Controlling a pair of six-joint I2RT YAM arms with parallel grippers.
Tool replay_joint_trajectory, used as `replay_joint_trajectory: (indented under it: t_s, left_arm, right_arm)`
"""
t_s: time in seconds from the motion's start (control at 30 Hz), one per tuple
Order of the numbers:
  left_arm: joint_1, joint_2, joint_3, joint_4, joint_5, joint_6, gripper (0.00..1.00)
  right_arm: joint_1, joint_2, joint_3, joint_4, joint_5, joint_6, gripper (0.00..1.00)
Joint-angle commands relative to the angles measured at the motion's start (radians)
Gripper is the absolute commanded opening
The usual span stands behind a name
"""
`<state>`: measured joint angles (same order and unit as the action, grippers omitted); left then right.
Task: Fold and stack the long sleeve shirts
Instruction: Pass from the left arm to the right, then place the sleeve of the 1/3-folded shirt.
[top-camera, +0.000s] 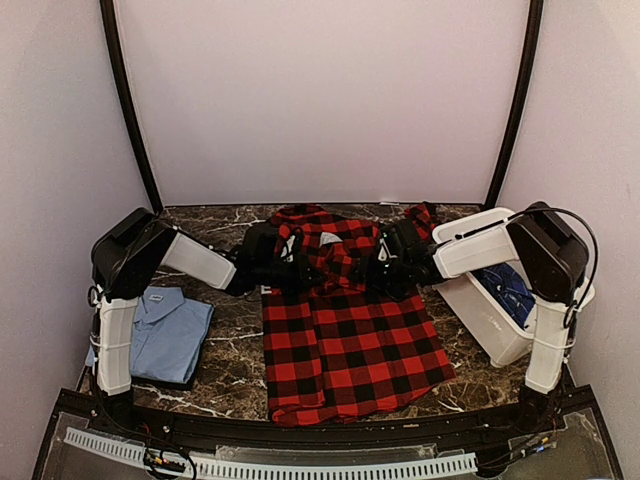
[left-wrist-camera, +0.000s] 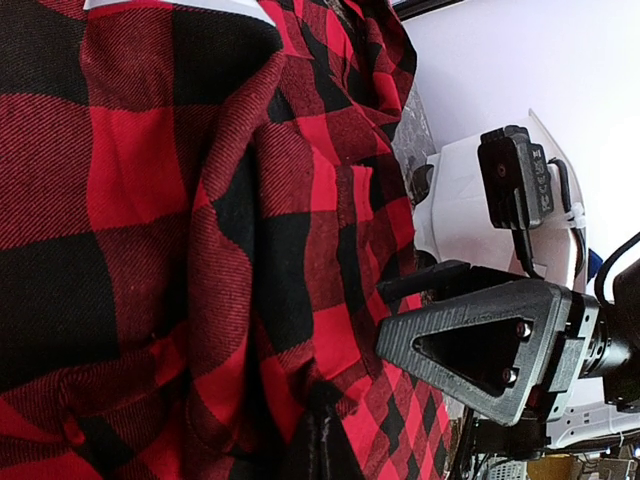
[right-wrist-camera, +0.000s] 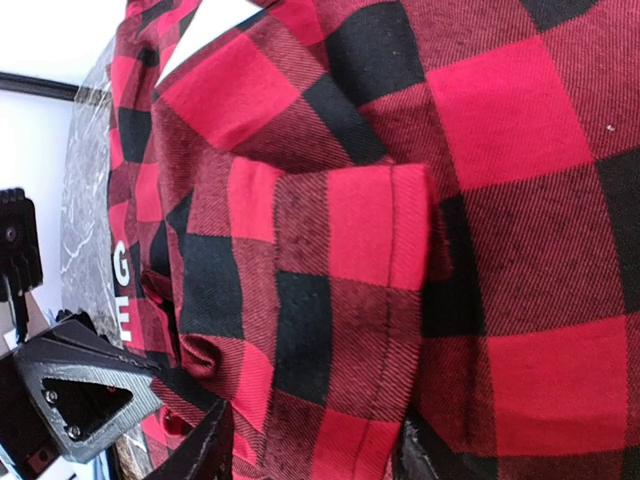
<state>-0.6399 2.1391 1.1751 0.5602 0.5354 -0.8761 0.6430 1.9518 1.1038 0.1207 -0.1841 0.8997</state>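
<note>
Flannel (top-camera: 345, 340) spread mid-frame on marble table (top-camera: 235, 350), its upper part bunched between left gripper (top-camera: 278, 258) and right gripper (top-camera: 392, 258). Right wrist view: fingers (right-wrist-camera: 212, 450) stand apart, straddling a fold; can't tell whether they clamp it. Left jaws in cloth, shut. Light blue shirt (top-camera: 170, 335) folded lower left. Dark blue shirt (top-camera: 508, 288) in white bin (top-camera: 490, 325), right.

We see a flannel shirt (top-camera: 345, 345) checked red and black, a plain light blue shirt (top-camera: 170, 335), a dark blue patterned shirt (top-camera: 508, 285) in a white bin (top-camera: 480, 315), and a dark, white-veined marble bench (top-camera: 235, 355).
</note>
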Motion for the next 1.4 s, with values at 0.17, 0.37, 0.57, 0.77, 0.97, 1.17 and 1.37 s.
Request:
replay_joint_trajectory:
  t_s: [0.17, 0.37, 0.57, 0.77, 0.97, 1.17, 1.37]
  left_arm:
    - [-0.01, -0.038, -0.01, 0.012, 0.028, 0.0, 0.0]
    - [-0.012, -0.041, -0.007, 0.004, 0.042, 0.007, 0.0]
    - [-0.011, -0.064, 0.019, -0.033, 0.047, 0.029, 0.11]
    - [-0.007, -0.124, 0.065, -0.118, 0.023, 0.067, 0.37]
    - [0.033, -0.188, 0.066, -0.177, -0.015, 0.075, 0.42]
    - [0.122, -0.183, 0.068, -0.227, -0.052, 0.062, 0.41]
    - [0.169, -0.093, 0.145, -0.286, -0.05, 0.08, 0.37]
  right_arm:
    - [-0.012, 0.028, 0.037, 0.071, -0.039, 0.024, 0.29]
    - [-0.014, 0.019, 0.071, 0.033, -0.026, -0.01, 0.0]
    - [-0.018, -0.044, 0.129, -0.111, 0.095, -0.132, 0.0]
    - [-0.022, -0.122, 0.237, -0.314, 0.276, -0.305, 0.0]
    - [-0.036, -0.178, 0.331, -0.455, 0.437, -0.444, 0.0]
    - [-0.045, -0.239, 0.403, -0.527, 0.563, -0.536, 0.0]
    - [-0.061, -0.258, 0.486, -0.534, 0.618, -0.639, 0.0]
